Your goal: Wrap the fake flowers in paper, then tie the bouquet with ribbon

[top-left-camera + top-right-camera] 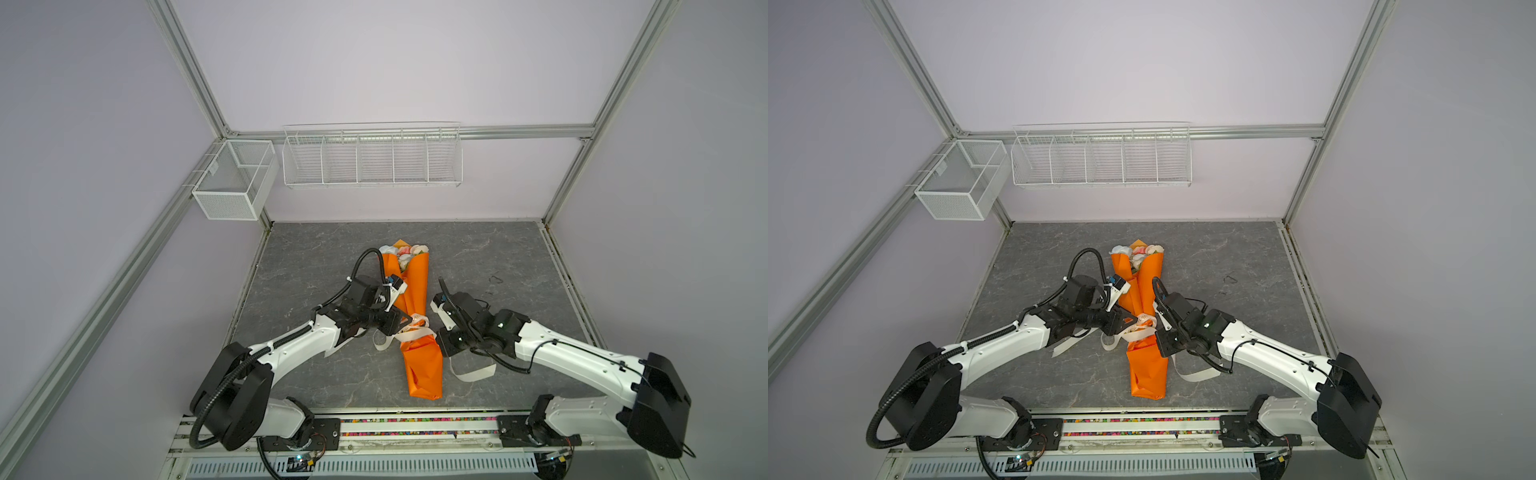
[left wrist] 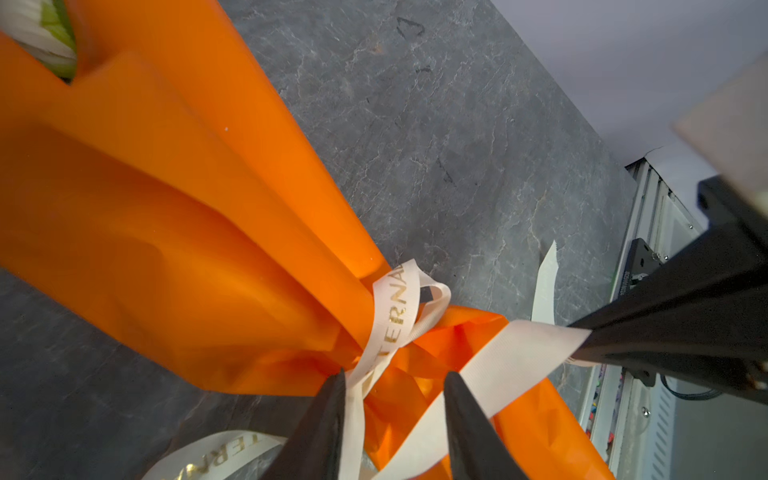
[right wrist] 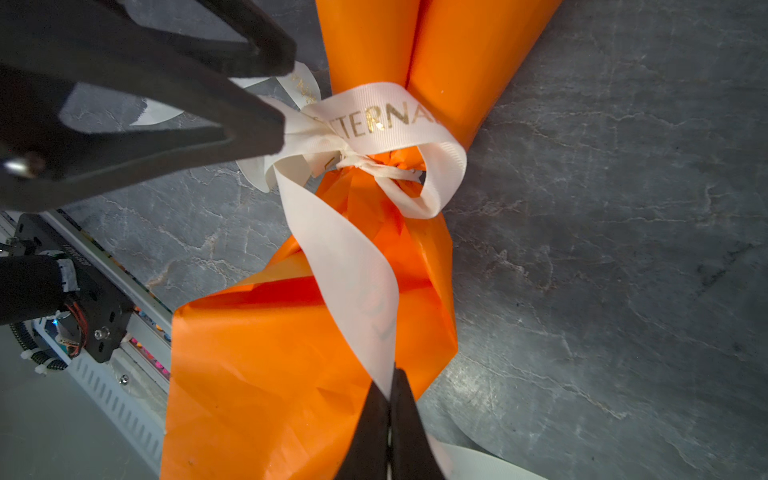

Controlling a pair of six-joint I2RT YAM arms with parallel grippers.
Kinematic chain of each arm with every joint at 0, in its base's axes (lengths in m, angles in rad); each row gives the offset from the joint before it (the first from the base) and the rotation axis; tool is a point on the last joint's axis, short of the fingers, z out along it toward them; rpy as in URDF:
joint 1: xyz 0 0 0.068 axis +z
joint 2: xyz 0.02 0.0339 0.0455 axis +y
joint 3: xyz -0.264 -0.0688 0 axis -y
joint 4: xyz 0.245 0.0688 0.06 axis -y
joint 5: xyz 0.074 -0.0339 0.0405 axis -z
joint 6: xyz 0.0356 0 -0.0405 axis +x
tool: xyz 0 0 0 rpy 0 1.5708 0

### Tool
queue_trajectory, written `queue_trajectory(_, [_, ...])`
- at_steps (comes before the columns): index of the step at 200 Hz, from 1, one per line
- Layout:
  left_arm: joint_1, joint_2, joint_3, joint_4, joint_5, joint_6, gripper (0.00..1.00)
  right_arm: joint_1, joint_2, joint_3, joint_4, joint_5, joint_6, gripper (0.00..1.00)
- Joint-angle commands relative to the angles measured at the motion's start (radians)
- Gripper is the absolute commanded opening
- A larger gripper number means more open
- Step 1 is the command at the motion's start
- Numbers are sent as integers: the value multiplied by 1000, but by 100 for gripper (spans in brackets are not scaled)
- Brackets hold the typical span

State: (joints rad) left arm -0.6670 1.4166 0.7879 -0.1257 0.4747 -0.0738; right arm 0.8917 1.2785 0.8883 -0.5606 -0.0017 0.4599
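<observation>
The bouquet of fake flowers (image 1: 405, 252) lies mid-frame in both top views, heads toward the upper edge, rolled in an orange paper wrap (image 1: 415, 291) that looks light, crisp and easily crushed; the cinched waist under the cream ribbon (image 3: 374, 120) seems the safest hold. The right gripper (image 3: 390, 388) is clamped tight on one ribbon tail, while the left gripper (image 2: 395, 376) stands partly open astride strands beside the knot, pinching nothing visibly. The grey stone-look table (image 1: 498, 257) looks smooth and flat, with pale walls and white wire baskets (image 1: 372, 158) above.
</observation>
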Motion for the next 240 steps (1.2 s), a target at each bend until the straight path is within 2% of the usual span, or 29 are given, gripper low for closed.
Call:
queue_trajectory(1, [-4, 44, 73, -68, 43, 108, 42, -5, 6, 3, 8, -14, 4, 7])
queue_trajectory(25, [-5, 84, 113, -150, 44, 152, 43, -5, 11, 4, -3, -5, 2, 7])
queue_trajectory(64, [-6, 107, 117, -174, 47, 185, 42, -5, 16, 9, 1, -8, 2, 7])
queue_trajectory(110, [-7, 117, 118, -160, 73, 196, 26, -6, 22, 5, 14, -24, 10, 7])
queue_trajectory(151, [-6, 118, 122, -177, 61, 197, 7, -6, 24, -3, 34, -31, 21, 7])
queue_trajectory(175, [-7, 102, 119, -177, 68, 187, 0, -8, 25, -3, 67, -49, 33, 7])
queue_trajectory(240, [-7, -22, 51, -100, 86, 129, 0, -29, 102, -25, 143, -98, 75, 8])
